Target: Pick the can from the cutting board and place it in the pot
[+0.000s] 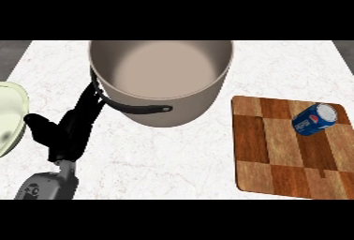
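Head view, Pepsi-logo blue can (315, 119), cutting board (276, 154)

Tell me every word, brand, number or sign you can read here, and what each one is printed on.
No text here can be read.
can: blue, lying on the cutting board, with a round red, white and blue emblem and pale marks too blurred to read.
pot: no markings.
plate: no markings.
left robot hand: dark logo-like marks on its grey wrist.
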Available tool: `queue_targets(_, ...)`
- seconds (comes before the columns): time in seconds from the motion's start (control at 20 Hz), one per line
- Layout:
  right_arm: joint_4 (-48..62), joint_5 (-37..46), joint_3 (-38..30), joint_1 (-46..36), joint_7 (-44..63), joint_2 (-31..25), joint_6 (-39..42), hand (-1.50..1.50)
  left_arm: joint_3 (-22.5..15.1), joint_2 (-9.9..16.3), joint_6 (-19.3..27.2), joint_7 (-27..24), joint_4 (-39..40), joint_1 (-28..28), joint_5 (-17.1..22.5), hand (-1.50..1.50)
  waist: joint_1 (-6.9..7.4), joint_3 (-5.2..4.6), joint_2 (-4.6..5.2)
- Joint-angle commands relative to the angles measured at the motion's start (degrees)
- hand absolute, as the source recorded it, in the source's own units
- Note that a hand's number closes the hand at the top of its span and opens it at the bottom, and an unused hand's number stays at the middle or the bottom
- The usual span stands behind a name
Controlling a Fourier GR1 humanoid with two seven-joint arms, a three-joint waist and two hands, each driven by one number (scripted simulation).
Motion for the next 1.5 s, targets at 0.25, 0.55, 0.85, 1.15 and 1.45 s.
queue_targets(0.25, 3.8, 11.0, 1.5, -1.6, -16.5, -18.6, 8.9, -1.50, -0.3, -0.3, -0.2, 2.8, -1.8, -1.0, 0.5, 0.00, 1.42, -0.21, 0.25)
queue_targets(0.55, 5.3, 18.5, 9.3, -3.0, -17.9, -23.8, 4.0, -1.50, -1.4, -0.7, -0.5, 3.8, -1.8, -2.0, -0.3, 0.00, 2.58, -0.31, 0.48)
queue_targets(0.85, 7.7, 21.5, 16.4, -5.7, -16.4, -23.9, 2.4, -1.50, -1.4, -2.0, 1.1, 5.6, -1.5, -4.4, -1.2, 0.00, 2.37, -0.37, 0.37)
queue_targets(1.15, 10.8, 27.5, 23.0, -7.7, -15.6, -22.1, -0.9, -1.50, 1.2, 0.6, -1.0, 6.4, -3.3, -3.4, 0.0, 0.00, 2.59, -0.37, 0.28)
queue_targets(1.45, 16.3, 35.7, 27.6, -11.6, -15.4, -16.9, -7.0, -1.50, -1.0, -1.3, -0.3, 6.5, -6.3, 1.0, -1.4, 0.00, 1.75, -0.38, -0.03)
